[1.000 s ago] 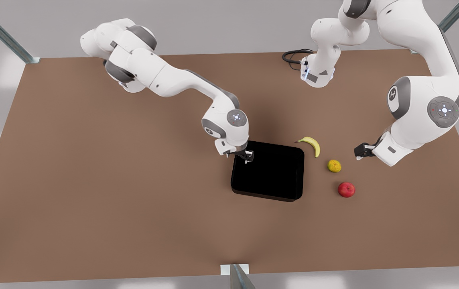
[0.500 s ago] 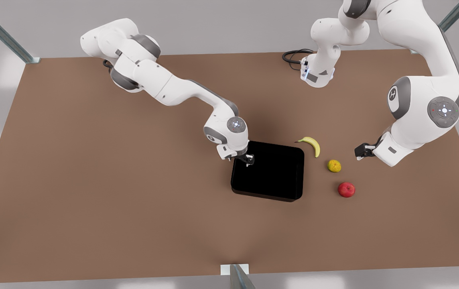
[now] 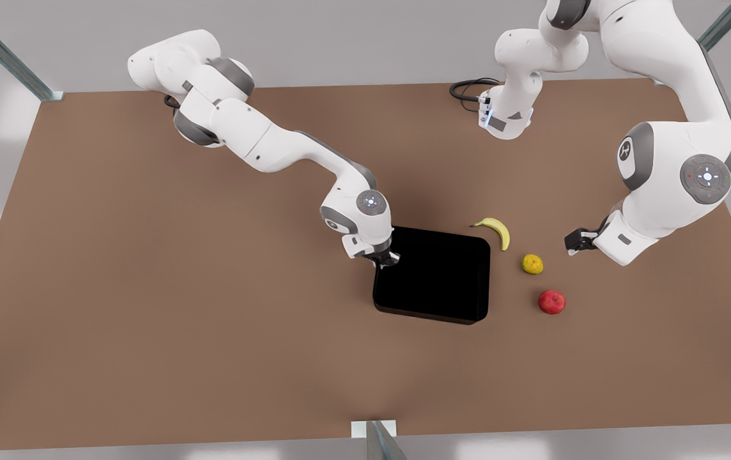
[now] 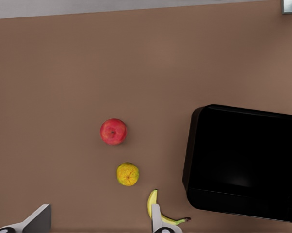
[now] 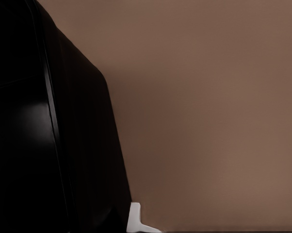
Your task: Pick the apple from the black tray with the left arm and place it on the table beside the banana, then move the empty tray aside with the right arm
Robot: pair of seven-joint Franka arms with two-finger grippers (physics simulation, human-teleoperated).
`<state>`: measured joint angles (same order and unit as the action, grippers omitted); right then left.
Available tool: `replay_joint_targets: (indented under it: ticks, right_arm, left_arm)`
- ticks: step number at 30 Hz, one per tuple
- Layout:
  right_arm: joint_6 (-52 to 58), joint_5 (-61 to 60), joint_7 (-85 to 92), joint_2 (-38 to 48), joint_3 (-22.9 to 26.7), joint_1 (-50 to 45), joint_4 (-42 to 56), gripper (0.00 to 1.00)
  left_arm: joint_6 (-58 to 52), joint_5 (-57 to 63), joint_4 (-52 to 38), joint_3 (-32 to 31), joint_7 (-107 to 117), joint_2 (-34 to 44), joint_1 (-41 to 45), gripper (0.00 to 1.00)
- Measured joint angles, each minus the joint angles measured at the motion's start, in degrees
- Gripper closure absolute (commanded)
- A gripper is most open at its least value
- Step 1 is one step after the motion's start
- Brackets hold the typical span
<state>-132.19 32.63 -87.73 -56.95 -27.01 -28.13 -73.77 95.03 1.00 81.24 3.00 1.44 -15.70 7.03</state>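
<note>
Gripping the black tray [image 3: 432, 276] rim, right gripper [image 3: 386, 259]; left gripper [image 3: 574, 241] waits, fingers spread, nothing readable

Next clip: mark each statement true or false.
1. The apple lies on the table, off the black tray. True.
2. The tray holds the banana. False: the banana lies on the table beside it.
3. The right pincer is at the tray's edge. True.
4. The left pincer grips the orange fruit. False: it hangs apart from the orange fruit, fingers open.
</note>
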Motion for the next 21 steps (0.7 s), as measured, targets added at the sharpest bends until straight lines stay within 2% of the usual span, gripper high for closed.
replay_joint_targets:
  ticks: [9, 13, 21]
  right_arm:
    - [0.01, -1.03, -0.22, 0.13, -1.03, 0.47, 0.00, 0.77]
    - [0.11, -1.11, -0.28, 0.37, -2.16, 0.95, 0.00, 0.77]
    - [1.91, -2.03, -0.27, 5.21, -4.89, 2.45, -0.17, 0.83]
  left_arm:
    - [0.01, -3.22, 0.00, 1.52, 0.50, -0.01, -0.20, 0.00]
    - [0.03, -3.42, 0.00, 1.56, 0.63, -0.01, -0.17, 0.00]
    - [0.02, -3.31, 0.00, 1.48, 0.90, -0.01, -0.08, 0.00]
